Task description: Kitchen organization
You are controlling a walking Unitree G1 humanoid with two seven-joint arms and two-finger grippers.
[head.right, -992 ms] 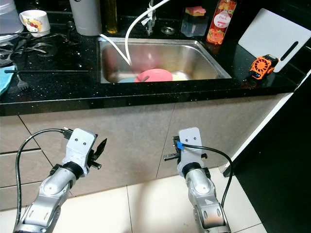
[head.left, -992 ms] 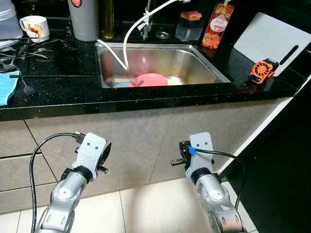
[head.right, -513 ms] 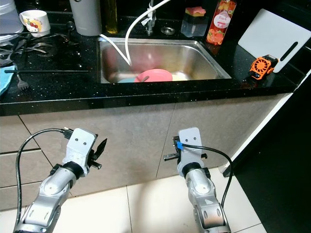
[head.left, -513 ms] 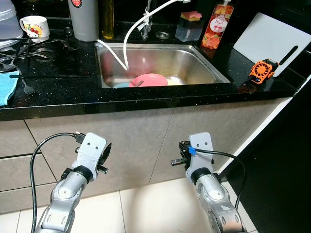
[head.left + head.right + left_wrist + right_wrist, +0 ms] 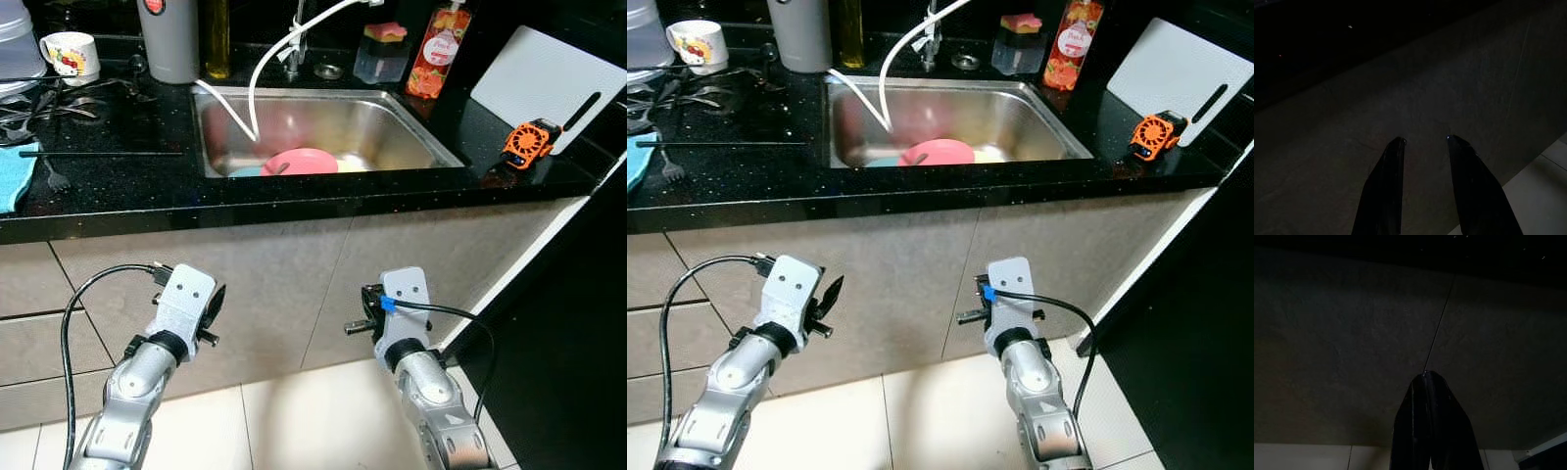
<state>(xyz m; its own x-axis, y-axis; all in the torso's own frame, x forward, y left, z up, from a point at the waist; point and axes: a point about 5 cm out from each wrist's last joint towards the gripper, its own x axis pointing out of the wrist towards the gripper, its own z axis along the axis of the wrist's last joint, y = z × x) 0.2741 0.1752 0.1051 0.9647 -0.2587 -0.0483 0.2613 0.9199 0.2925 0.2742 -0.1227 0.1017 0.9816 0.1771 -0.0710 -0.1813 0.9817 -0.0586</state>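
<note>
Change over the preceding second was negligible: both arms were held low before the cabinet front (image 5: 294,284), at lower left and lower centre of the head views, much as in the earlier pictures, and only a slight rise of the left arm was noted. The left gripper (image 5: 1425,142) was seen with its fingers parted by a narrow gap and nothing between them; the right gripper (image 5: 1425,377) was seen with its fingers pressed together, empty. The task's items were left untouched: a pink plate (image 5: 299,161) lay in the sink (image 5: 411,127) at upper centre, a mug (image 5: 69,51) stood at upper left, and a fork (image 5: 54,176) rested on the black countertop (image 5: 127,191) beside a blue cloth (image 5: 12,174). No organizing step was judged to have begun; the arms would have to be raised above the counter edge first.
</note>
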